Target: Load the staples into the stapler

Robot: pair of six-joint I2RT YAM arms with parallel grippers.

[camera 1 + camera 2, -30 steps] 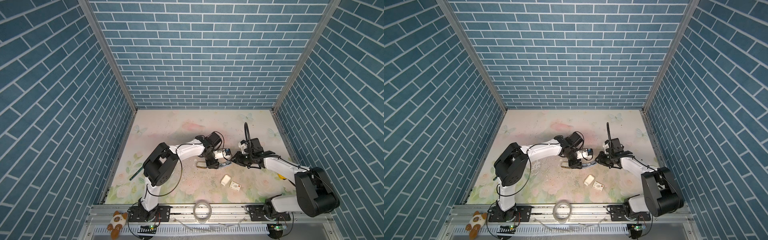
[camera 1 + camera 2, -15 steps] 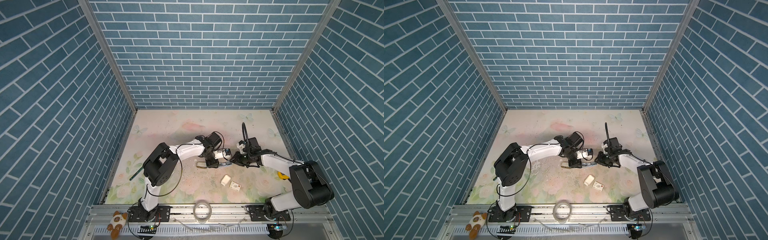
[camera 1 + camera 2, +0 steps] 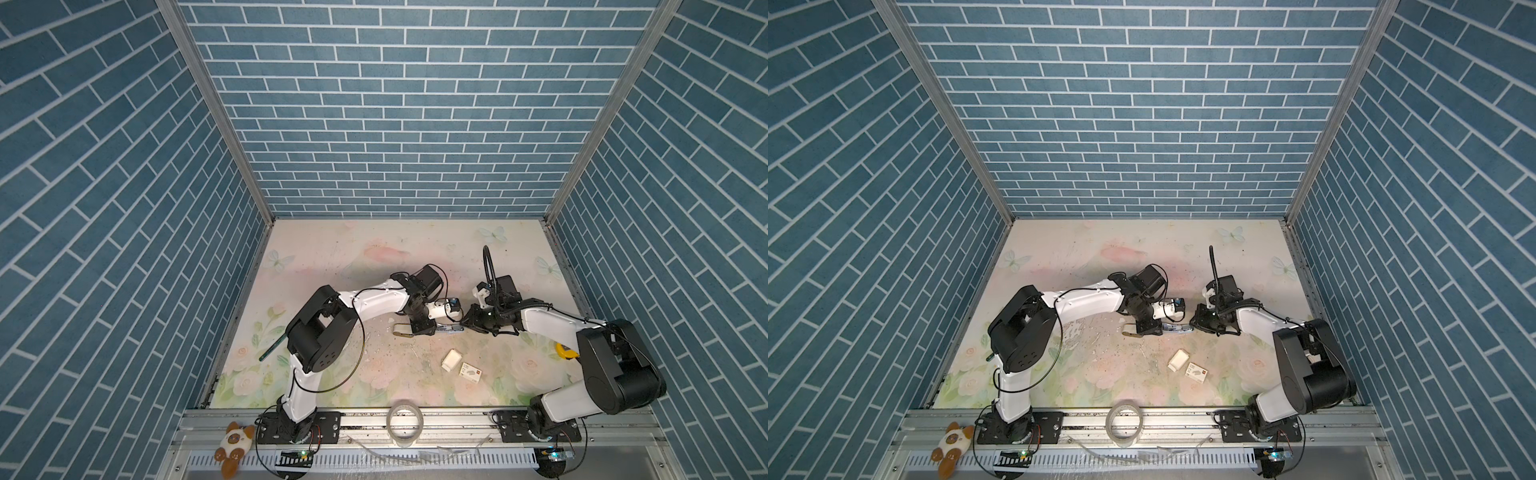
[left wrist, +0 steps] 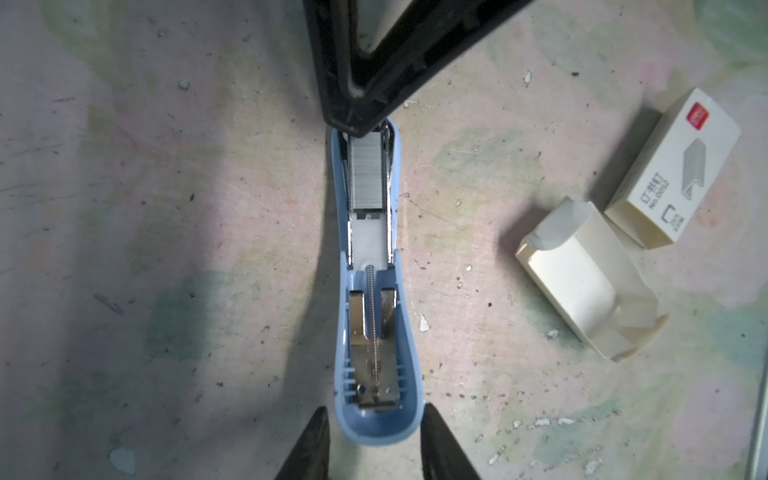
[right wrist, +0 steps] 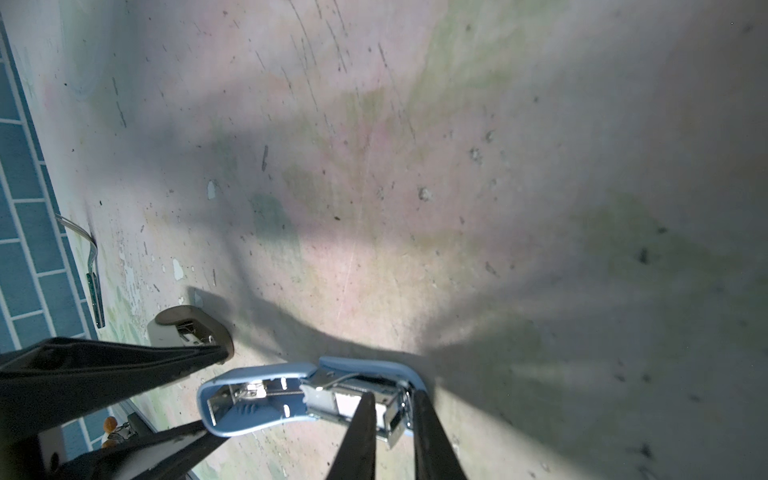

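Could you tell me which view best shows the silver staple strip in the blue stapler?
Left wrist: the silver staple strip shows plainly in the blue plastic stapler. Right wrist mostly hides it; top views, too small.

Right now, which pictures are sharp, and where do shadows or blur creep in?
Left wrist view: crisp on the stapler and the staples box print, with a heavy shadow across the mat beside the stapler. Right wrist view: softer, the stapler slightly blurred, broad shadows fanning over the mat. Both top views: evenly lit, sharp, but things look tiny.
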